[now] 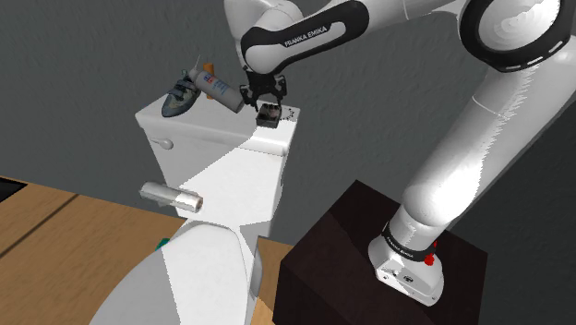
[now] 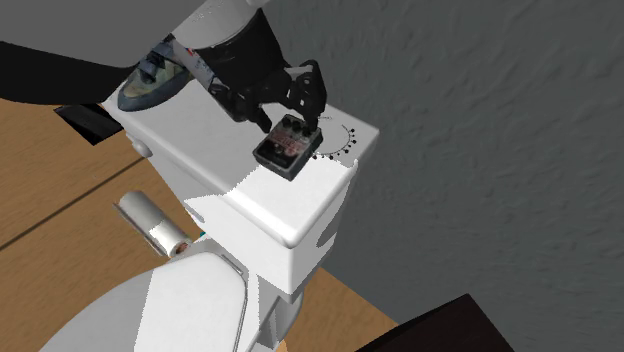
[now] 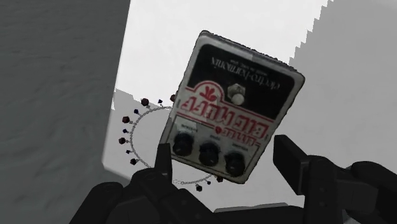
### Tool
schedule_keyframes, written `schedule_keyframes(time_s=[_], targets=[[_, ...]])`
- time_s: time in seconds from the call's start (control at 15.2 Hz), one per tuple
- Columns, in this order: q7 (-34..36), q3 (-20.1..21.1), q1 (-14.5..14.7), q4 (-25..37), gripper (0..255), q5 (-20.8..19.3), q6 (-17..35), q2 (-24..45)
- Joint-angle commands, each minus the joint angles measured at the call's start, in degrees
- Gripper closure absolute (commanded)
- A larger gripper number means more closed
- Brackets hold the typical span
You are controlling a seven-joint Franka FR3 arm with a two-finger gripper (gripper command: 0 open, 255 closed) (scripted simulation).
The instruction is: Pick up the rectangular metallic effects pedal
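The effects pedal (image 1: 270, 114) is a rectangular box with a black-and-white face, red lettering and three black knobs. It lies on the white toilet tank lid (image 1: 208, 129), near the lid's end on the shoulder view's right. My black gripper (image 1: 262, 95) hangs directly over it, fingers pointing down. In the wrist view the pedal (image 3: 232, 108) sits between the fingers of the gripper (image 3: 222, 158) at its knob end. One finger (image 3: 164, 159) is at the pedal's edge, the other (image 3: 289, 162) stands a little off it. In the second exterior view the gripper (image 2: 292, 108) hovers just above the pedal (image 2: 287, 146).
A grey-green shoe (image 1: 178, 98) and a white spray bottle (image 1: 218, 89) lie on the lid's other end. A ring of dark beads (image 2: 342, 140) lies beside the pedal. A paper roll (image 1: 172, 194) sticks out below the tank. The dark stand (image 1: 360, 249) is close by.
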Motion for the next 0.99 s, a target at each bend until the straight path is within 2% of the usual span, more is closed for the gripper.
schedule_keyframes(time_s=[0.0, 0.79, 0.92], targets=[[-0.5, 0.0, 0.0, 0.9, 255, 0.4, -1.2, -0.5], [-3.9, 0.1, 0.2, 8.4, 255, 1.9, -9.5, -1.9], [-3.9, 0.1, 0.2, 8.5, 255, 1.9, -9.6, -1.9]])
